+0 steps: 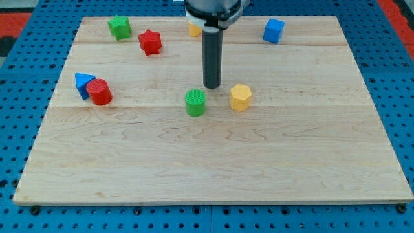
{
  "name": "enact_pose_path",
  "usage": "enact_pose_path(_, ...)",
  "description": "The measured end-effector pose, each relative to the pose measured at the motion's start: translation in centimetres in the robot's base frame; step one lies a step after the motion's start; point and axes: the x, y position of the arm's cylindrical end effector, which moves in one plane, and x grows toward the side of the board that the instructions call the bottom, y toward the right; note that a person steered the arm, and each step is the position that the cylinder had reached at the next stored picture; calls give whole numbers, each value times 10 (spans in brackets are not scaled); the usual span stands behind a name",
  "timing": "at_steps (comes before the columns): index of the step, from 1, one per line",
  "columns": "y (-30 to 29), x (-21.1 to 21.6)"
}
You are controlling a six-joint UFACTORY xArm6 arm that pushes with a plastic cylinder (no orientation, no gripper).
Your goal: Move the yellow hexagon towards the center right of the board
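Note:
The yellow hexagon point(240, 97) stands near the middle of the wooden board point(213, 162), a little to the view's right of centre. My tip point(212, 86) rests on the board just to the upper left of the hexagon, with a small gap between them. A green cylinder point(195, 102) stands just below and to the left of my tip.
A red cylinder point(99, 92) touches a blue triangle point(83, 83) at the view's left. A green star point(119, 27) and a red star point(150, 42) sit at the top left. A blue cube point(273, 30) sits at the top right. A yellow block point(193, 29) is partly hidden behind the rod.

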Motion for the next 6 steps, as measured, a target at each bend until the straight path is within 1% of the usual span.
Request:
enact_pose_path(1, 78, 26)
enact_pose_path(2, 125, 34)
enact_pose_path(3, 111, 96)
enact_pose_path(4, 168, 59)
enact_pose_path(5, 145, 48)
enact_pose_path(6, 116, 66)
